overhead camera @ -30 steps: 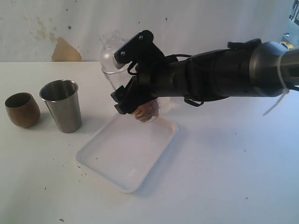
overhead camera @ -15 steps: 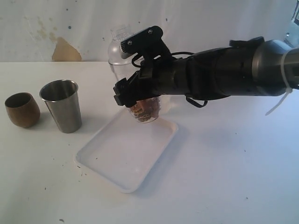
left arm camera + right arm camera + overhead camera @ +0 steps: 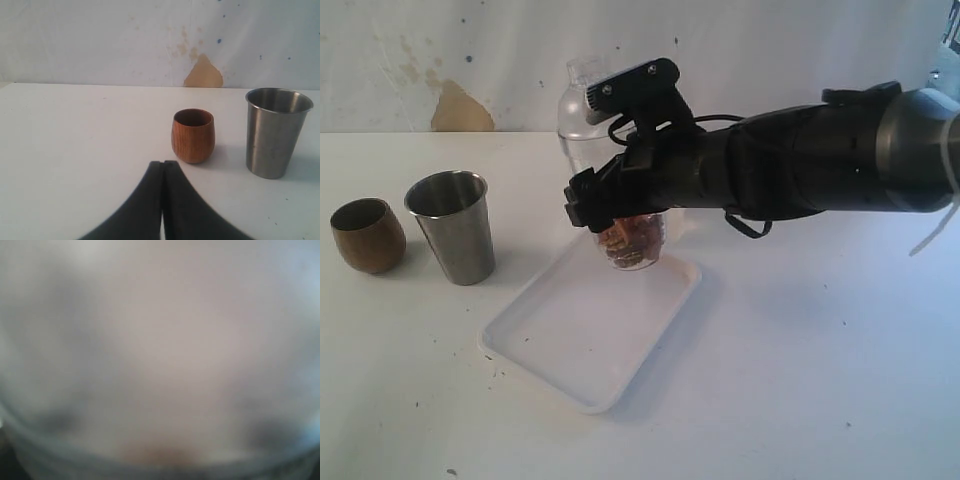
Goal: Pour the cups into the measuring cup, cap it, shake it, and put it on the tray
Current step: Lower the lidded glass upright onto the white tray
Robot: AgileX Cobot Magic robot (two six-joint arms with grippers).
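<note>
On the tabletop (image 3: 820,380), the tray (image 3: 575,335) lies beneath the right end effector (image 3: 592,150), which clasps the capped measuring cup (image 3: 632,242) by its mid-wall over the tray's far end. Whether the base touches cannot be told. The clear plastic looks light, thin and smooth, likely to flex or slip under a hard squeeze, with its brown load sitting low. The steel cup (image 3: 452,225) and wooden cup (image 3: 367,235) stand close together. The cap (image 3: 572,100) is on. The left end effector (image 3: 162,170) is clenched, empty.
</note>
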